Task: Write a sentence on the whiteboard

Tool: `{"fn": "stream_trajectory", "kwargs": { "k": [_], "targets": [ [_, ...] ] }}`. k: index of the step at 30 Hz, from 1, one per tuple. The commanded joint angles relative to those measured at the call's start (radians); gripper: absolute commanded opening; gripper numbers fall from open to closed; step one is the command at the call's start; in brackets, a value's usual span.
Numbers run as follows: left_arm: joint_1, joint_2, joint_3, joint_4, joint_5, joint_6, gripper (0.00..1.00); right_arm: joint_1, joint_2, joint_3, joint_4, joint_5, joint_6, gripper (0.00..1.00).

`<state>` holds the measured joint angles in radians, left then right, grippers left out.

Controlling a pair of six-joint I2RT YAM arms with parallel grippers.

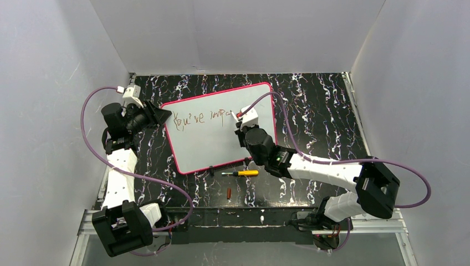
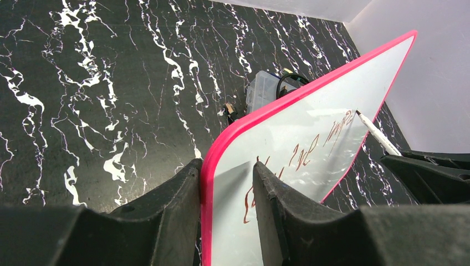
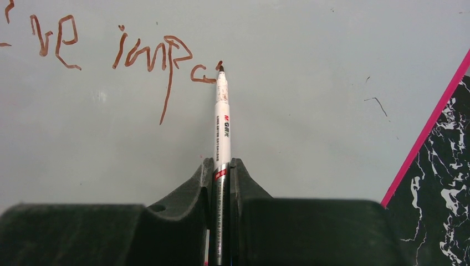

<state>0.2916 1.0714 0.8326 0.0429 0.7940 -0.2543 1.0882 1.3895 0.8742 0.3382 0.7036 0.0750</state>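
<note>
1. The large white rectangular whiteboard with a pink-red rim [image 1: 221, 145] lies skewed on the black, white-veined marble worktop [image 1: 321, 111], around the middle and a little to the left.
2. The thin reddish-brown handwritten sentence [image 1: 200, 117] runs along the far part of the board. It starts near the left corner and reads roughly "You've impa", with the last letter unfinished.
3. The left gripper [image 2: 226, 172] is at the board's far-left corner. Its black fingers [image 2: 277, 205] are closed on the board's edge, one against the pink rim and the other on the white face.
4. The right gripper [image 3: 221, 163] is over the right half of the board. Its fingers are pressed together on the barrel of a slim white marker pen [image 3: 222, 124], which points away from the wrist.
5. The marker's dark tip touches the board right at the end of the last written stroke.
6. A yellow-and-black pen-shaped tool [image 1: 242, 173] lies on the worktop just near of the board's near edge. A small red piece [image 1: 229, 193] lies a little nearer still.
7. The left wrist view shows a small clear plastic box [image 2: 260, 91] on the worktop past the board's edge.
</note>
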Motion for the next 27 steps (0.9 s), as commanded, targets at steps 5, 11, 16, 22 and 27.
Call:
{"fn": "stream_trajectory", "kwargs": {
  "k": [5, 11, 16, 22, 27],
  "targets": [
    [-0.006, -0.030, 0.000, 0.005, 0.040, 0.006, 0.36, -0.005, -0.030, -0.014, -0.043, 0.042, 0.053, 0.01],
    [-0.005, -0.031, 0.001, 0.005, 0.040, 0.006, 0.36, -0.001, -0.036, -0.033, -0.059, 0.008, 0.077, 0.01],
    [-0.005, -0.030, 0.001, 0.006, 0.040, 0.004, 0.36, 0.007, -0.038, -0.035, -0.069, 0.002, 0.077, 0.01],
    [-0.006, -0.029, 0.002, 0.006, 0.040, 0.004, 0.36, 0.012, -0.036, -0.029, -0.073, 0.004, 0.069, 0.01],
    [-0.006, -0.029, 0.001, 0.006, 0.041, 0.004, 0.36, 0.012, -0.033, -0.013, -0.048, 0.049, 0.057, 0.01]
  ]
}}
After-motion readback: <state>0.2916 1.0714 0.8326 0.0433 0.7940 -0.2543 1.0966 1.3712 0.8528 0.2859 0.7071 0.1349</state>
